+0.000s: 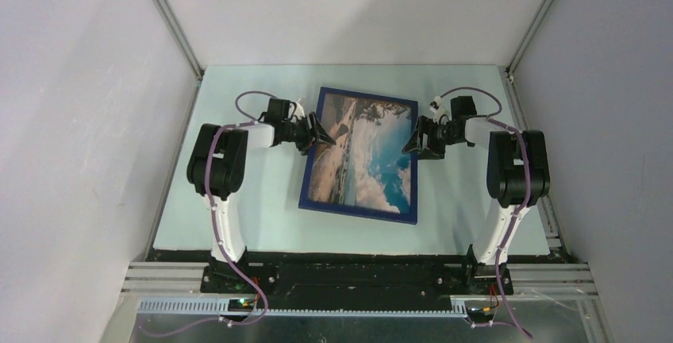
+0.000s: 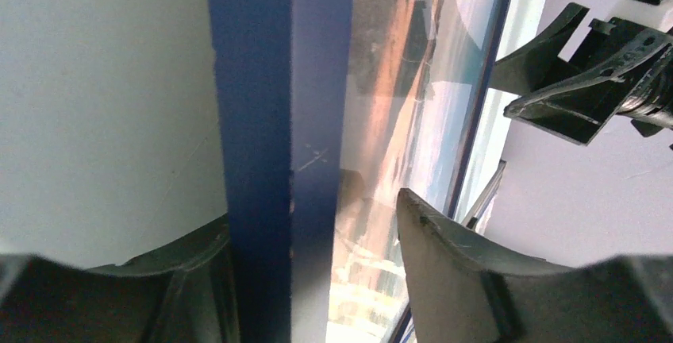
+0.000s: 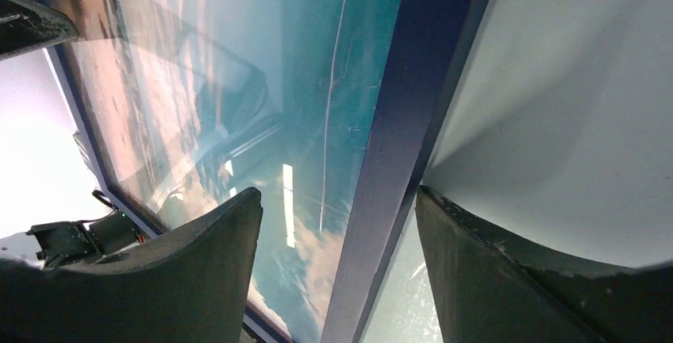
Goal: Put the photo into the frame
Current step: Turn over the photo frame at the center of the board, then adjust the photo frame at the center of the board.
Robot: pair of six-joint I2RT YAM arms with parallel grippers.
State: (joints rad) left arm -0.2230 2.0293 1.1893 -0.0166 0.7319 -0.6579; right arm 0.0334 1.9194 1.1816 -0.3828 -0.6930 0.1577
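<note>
The frame (image 1: 357, 214) sat dark blue face up over the pale table (image 1: 262, 224), with the photo (image 1: 361, 152) showing beach and cloud behind its pane. Past the frame's middle, the left gripper (image 1: 324, 136) was at the frame's left border, jaws parted and straddling it. One finger sat by the outer edge, the other finger (image 2: 452, 271) over the pane, nothing clamped. At the frame's right border the right gripper (image 1: 413, 140) was likewise spread around the blue strip, unclenched.
</note>
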